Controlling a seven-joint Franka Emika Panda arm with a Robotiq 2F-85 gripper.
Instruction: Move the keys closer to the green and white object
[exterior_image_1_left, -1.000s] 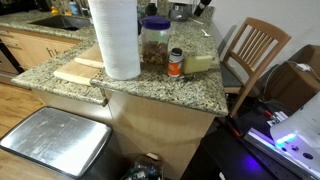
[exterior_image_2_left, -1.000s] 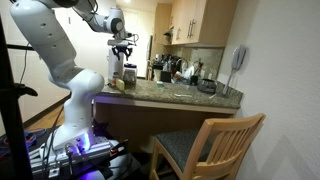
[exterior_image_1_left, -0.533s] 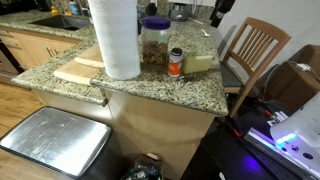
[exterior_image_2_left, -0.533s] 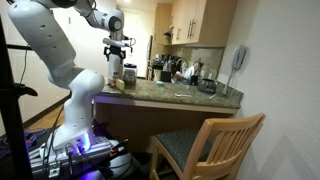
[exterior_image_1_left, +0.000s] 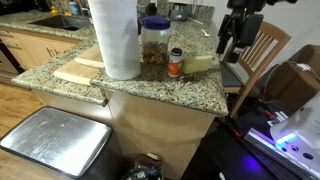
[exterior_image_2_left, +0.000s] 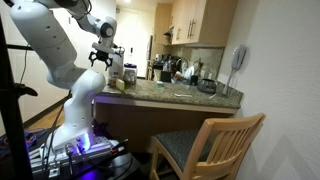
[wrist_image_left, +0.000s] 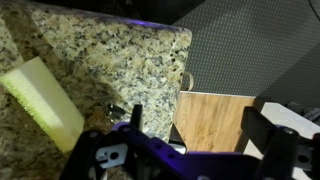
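Note:
The green and white object is a flat sponge lying on the granite counter beside a small orange bottle; in the wrist view it shows yellow-green and cream. A small dark metallic thing that may be the keys lies on the counter just right of the sponge, near the edge; I cannot make it out in the exterior views. My gripper hangs open and empty above the counter's end, and also shows in the other exterior view and in the wrist view.
A tall paper towel roll, a glass jar and the orange bottle with a black cap stand on the counter. A wooden chair stands by the counter's end; its seat lies off to the side of the gripper. A metal bin is on the floor.
The gripper has moved down and outward, from above the back of the counter toward its end. It has stayed open and empty.

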